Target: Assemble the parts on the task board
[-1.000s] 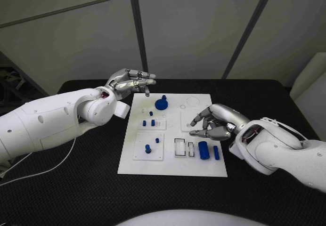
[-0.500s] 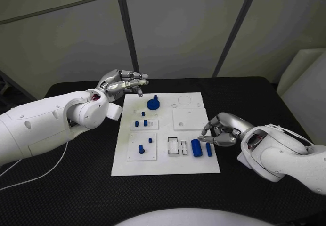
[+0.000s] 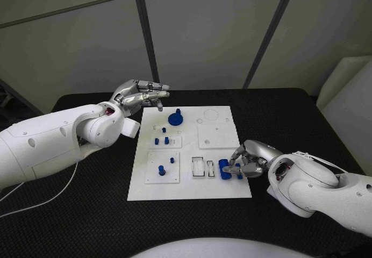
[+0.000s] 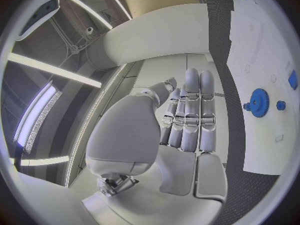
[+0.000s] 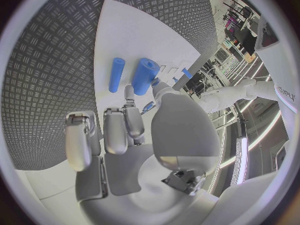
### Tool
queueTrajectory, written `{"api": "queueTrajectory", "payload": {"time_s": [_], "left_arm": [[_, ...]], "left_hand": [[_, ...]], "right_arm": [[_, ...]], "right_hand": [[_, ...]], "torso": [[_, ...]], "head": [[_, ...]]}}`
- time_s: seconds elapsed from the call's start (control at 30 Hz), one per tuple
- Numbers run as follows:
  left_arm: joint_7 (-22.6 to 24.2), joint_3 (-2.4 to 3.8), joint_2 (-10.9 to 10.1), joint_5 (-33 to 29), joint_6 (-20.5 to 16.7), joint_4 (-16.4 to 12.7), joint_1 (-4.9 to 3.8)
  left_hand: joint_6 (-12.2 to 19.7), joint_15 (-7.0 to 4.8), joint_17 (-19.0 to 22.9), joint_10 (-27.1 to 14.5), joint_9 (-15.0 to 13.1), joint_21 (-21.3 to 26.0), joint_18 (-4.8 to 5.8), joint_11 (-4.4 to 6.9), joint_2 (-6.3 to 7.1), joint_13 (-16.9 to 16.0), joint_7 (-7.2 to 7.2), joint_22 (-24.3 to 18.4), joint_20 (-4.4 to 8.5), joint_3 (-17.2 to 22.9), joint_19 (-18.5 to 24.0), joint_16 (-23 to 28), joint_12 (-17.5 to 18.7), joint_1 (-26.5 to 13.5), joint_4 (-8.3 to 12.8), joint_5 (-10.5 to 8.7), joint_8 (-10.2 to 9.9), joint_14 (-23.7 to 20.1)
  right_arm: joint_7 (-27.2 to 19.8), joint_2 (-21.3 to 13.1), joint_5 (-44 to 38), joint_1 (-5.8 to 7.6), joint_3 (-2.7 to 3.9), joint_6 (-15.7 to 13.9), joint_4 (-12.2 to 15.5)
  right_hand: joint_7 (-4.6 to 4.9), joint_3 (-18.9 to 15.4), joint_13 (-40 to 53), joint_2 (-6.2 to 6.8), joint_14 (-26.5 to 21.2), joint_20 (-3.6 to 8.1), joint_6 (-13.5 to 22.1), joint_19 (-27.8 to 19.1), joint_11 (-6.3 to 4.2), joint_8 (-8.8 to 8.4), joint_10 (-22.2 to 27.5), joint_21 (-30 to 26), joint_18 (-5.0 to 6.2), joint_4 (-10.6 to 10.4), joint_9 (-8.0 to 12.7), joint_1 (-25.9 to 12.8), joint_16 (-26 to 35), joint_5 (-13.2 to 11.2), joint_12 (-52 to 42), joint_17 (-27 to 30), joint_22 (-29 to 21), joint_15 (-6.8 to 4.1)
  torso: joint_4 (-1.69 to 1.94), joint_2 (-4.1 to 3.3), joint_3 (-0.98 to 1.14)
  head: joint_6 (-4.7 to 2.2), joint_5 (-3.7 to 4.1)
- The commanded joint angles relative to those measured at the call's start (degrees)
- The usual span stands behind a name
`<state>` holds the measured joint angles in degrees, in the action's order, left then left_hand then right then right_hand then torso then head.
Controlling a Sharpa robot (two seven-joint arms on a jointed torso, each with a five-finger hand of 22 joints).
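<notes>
The right hand (image 3: pixel 247 159) sits low over the near right corner of the board (image 3: pixel 213 191), fingers curled down around two blue parts lying side by side. In the right wrist view its thumb tip reaches the end of the thick cylinder (image 5: pixel 145 76) and may touch it, while the other fingers (image 5: pixel 116 131) hang apart, clear of it; no firm hold can be made out. The thin rod (image 5: pixel 116 75) lies just beside the cylinder, on the side away from the thumb.

To do this pickup well, the hand should probably close thumb and a finger across the cylinder alone, without nudging the rod, and lift straight up.

Further out, the left hand (image 3: pixel 144 94) hovers above the far left corner of the board, fingers loosely bent, holding nothing. Just beside it stands the gear (image 3: pixel 177 117).

The head view gives the whole layout; the right wrist view shows the thumb at the cylinder. The left wrist view shows the left hand's fingers (image 4: pixel 190 112) side by side, empty.
</notes>
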<state>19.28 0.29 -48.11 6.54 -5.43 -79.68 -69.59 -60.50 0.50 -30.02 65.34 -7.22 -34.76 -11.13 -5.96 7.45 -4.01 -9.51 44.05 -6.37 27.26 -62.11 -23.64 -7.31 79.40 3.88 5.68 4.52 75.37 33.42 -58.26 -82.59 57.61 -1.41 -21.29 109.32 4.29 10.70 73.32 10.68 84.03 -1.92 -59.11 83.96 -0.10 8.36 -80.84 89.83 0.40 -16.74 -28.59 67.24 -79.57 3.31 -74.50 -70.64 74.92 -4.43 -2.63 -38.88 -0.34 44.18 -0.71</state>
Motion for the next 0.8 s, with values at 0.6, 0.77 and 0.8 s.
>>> {"api": "queueTrajectory", "payload": {"time_s": [0.6, 0.77, 0.8], "left_arm": [[0.6, 0.04, -0.2, -0.4, 1.0, 0.0, -0.02], [0.6, 0.04, -0.4, -0.4, 0.9, -0.1, -0.02], [0.5, 0.04, -0.4, -0.4, 0.9, -0.1, -0.02]], "left_hand": [[0.1, 0.30, 0.1, -0.3, 0.1, 0.3, 0.69, 0.04, -0.47, 0.0, -0.08, -0.2, -0.10, -0.4, 0.3, 0.2, -0.3, -0.4, 0.0, -0.17, -0.2, 0.2], [0.1, 0.30, 0.1, -0.3, 0.1, 0.3, 0.69, 0.04, -0.47, 0.0, -0.08, -0.2, -0.10, -0.4, 0.3, 0.2, -0.3, -0.4, 0.0, -0.17, -0.2, 0.2], [0.1, 0.30, 0.1, -0.3, 0.1, 0.3, 0.69, 0.04, -0.47, 0.0, -0.08, -0.2, -0.10, -0.4, 0.3, 0.2, -0.3, -0.4, 0.0, -0.17, -0.2, 0.2]], "right_arm": [[4.6, 3.6, -3.4, -1.01, 0.01, 5.5, -1.5], [5.0, 3.9, -3.7, -1.17, 0.01, 3.5, -1.8], [5.0, 3.9, -3.7, -1.18, 0.01, 2.9, -1.8]], "right_hand": [[-0.25, -2.9, 0.2, -0.33, 2.4, -0.26, 0.1, 6.0, -0.14, -0.05, 0.8, 0.2, -0.40, 0.0, -3.5, -2.4, -0.4, 0.3, 0.3, -0.4, 15.1, 0.19], [-0.60, -2.8, 0.4, -0.87, 2.5, -0.09, -0.7, 6.0, -0.43, 0.50, 0.6, 0.2, -0.40, 0.0, -5.2, -2.0, -0.5, 2.1, 0.3, -0.6, 15.1, -0.03], [-0.67, -2.7, 0.6, -1.00, 2.5, 0.00, -0.8, 6.0, -0.55, 0.58, 0.5, 0.2, -0.40, -0.1, -5.8, -1.9, -0.5, 3.1, 0.2, -0.7, 15.1, -0.08]], "torso": [[0.06, -0.03, -0.03], [-0.02, 0.00, -0.03], [-0.04, 0.01, -0.03]], "head": [[0.45, 0.00], [0.42, -0.16], [0.44, -0.21]]}}
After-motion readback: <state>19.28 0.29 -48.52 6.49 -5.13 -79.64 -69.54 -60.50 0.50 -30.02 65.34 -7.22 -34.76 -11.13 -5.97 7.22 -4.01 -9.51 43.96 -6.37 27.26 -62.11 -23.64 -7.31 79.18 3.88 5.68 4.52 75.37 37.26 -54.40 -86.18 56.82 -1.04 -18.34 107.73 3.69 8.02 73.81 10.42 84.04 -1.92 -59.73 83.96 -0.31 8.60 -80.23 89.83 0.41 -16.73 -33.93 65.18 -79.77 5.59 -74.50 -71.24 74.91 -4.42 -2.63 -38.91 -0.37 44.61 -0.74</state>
